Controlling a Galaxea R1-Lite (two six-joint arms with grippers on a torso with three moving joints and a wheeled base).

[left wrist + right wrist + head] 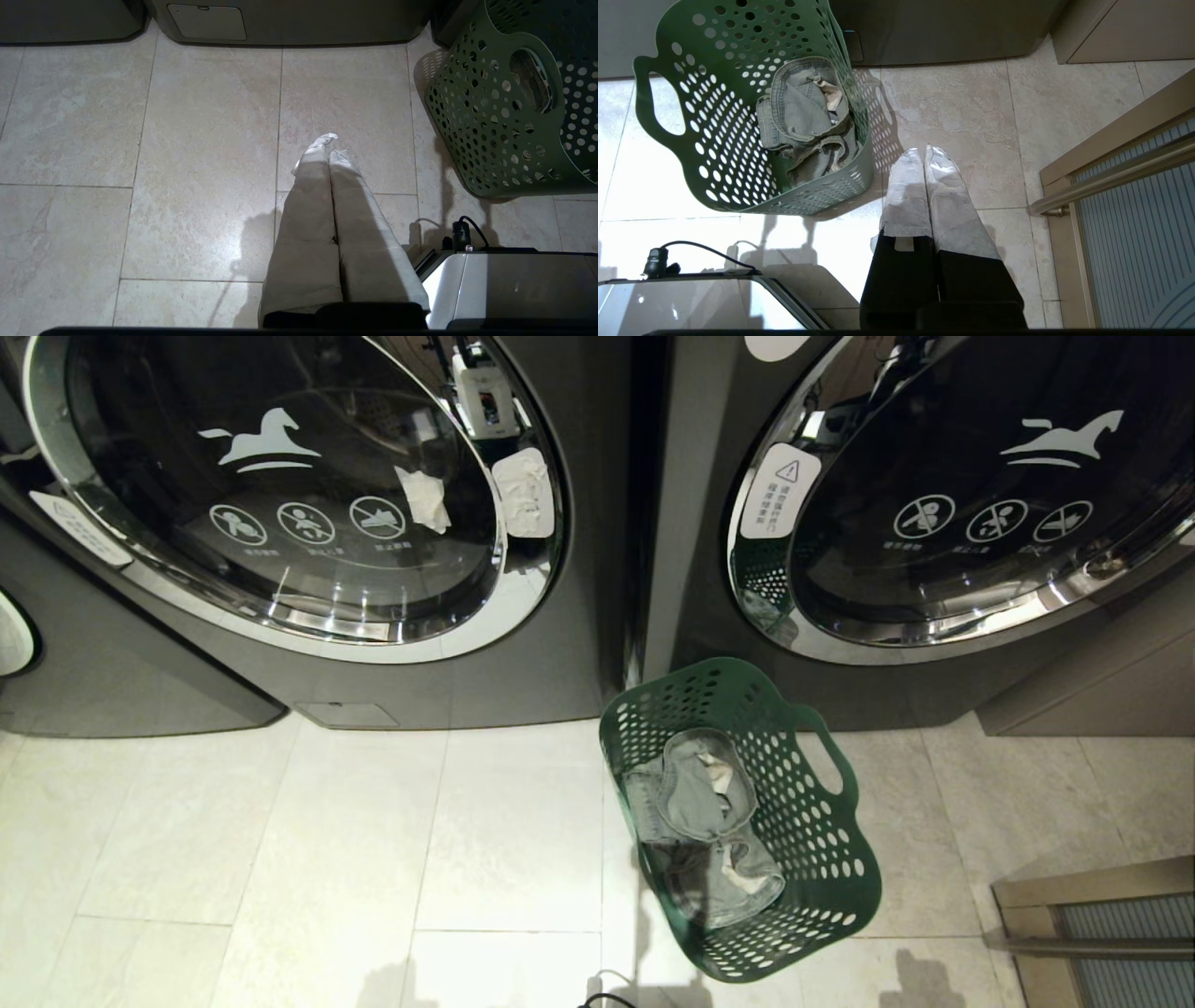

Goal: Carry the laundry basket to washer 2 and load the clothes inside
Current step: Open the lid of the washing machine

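Laundry basket (822, 859), green and perforated, standing on the pale tiled floor (327, 859) near the bottom of the head view, slightly right of centre, tilted so its open mouth faces up and toward the camera. Inside it, crumpled grey denim clothes (700, 803) with a paler lining showing. Nearest of all, at the lower edge, a black cable (607, 999) and two soft shadows on the tiles. Left pincer (327, 142), wrapped in pale cloth, pressed together and empty, hanging over bare tiles with the basket off to one side, well apart. Right pincer (927, 151), likewise cloth-covered, pressed together and empty, hanging over the floor just beside the basket wall, not touching it. To the right, a wooden door frame (1092, 887) with ribbed glass. Farther back, directly behind the basket, the right washer (934, 644) with its round glass door (990, 504) closed. Beside that, the left washer (420, 681), door (308, 495) also closed, white stickers on the glass.
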